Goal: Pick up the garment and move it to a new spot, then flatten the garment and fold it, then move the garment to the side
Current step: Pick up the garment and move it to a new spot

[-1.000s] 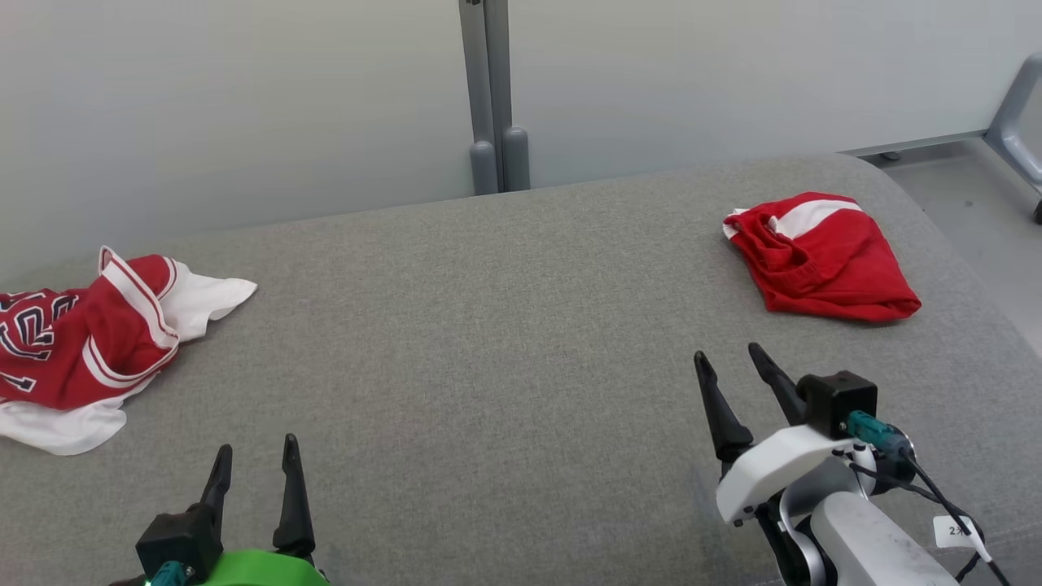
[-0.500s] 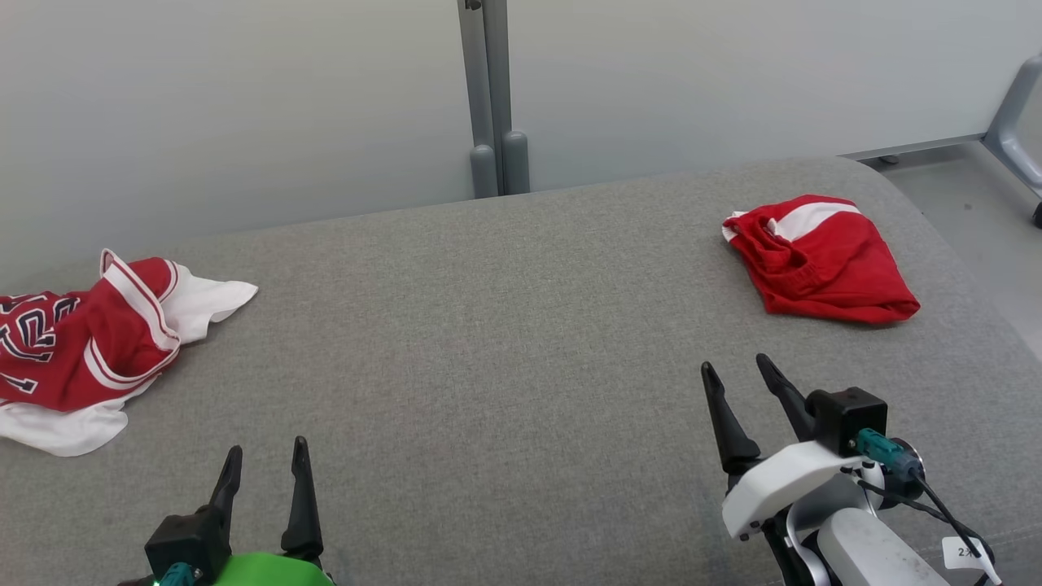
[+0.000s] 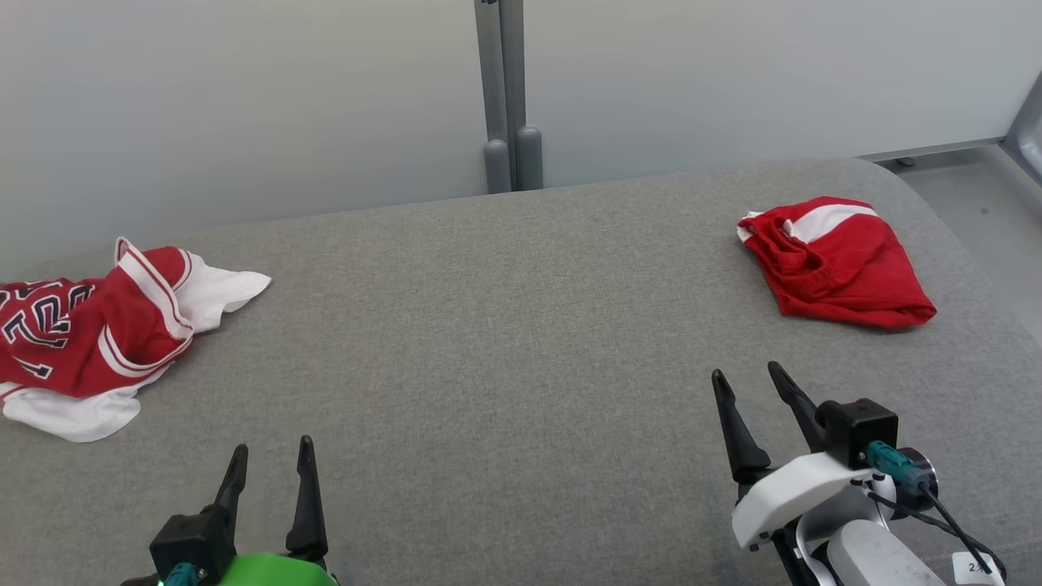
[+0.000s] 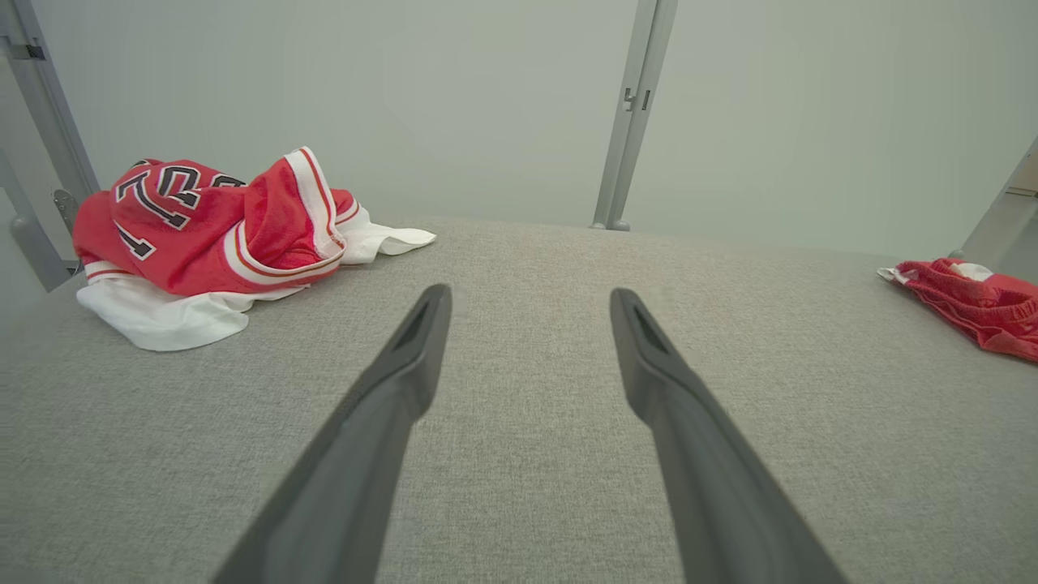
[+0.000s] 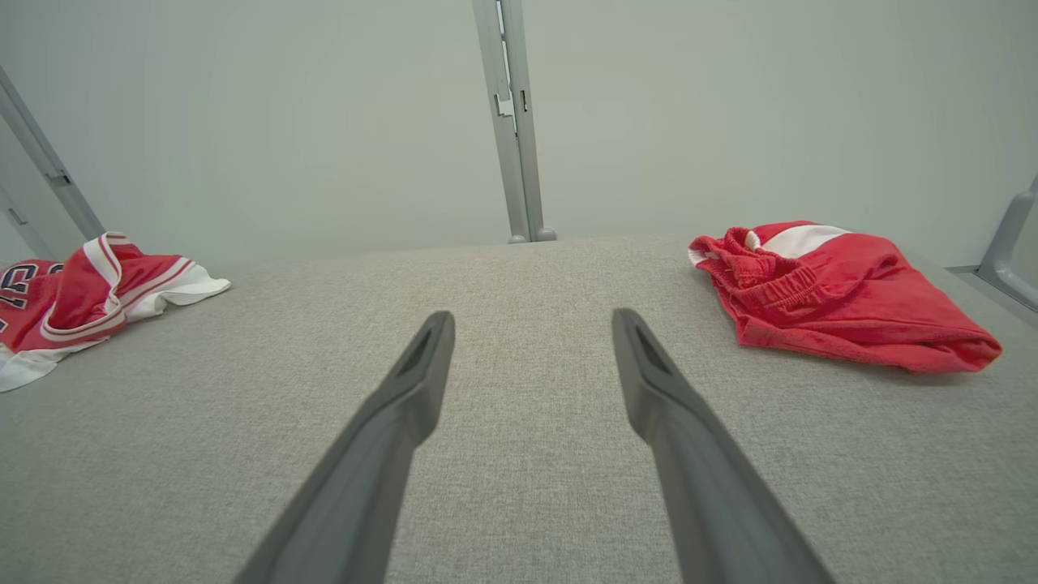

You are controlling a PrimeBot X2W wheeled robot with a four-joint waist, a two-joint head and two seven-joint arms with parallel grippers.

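1. The left gripper [image 3: 273, 444] and right gripper [image 3: 745, 370] hover empty, fingers spread apart.
2. The crumpled jersey [image 3: 89, 334] lies at ten o'clock from the left gripper, its length running roughly nine-to-three.
3. The left arm is nearer; the folded red shorts [image 3: 838, 264] look finished.

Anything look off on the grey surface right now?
Only the red-and-white jersey at the left: crumpled in a heap, white fabric sticking out underneath. The red shorts at the right sit roughly folded, waistband bunched. No damage or spills.
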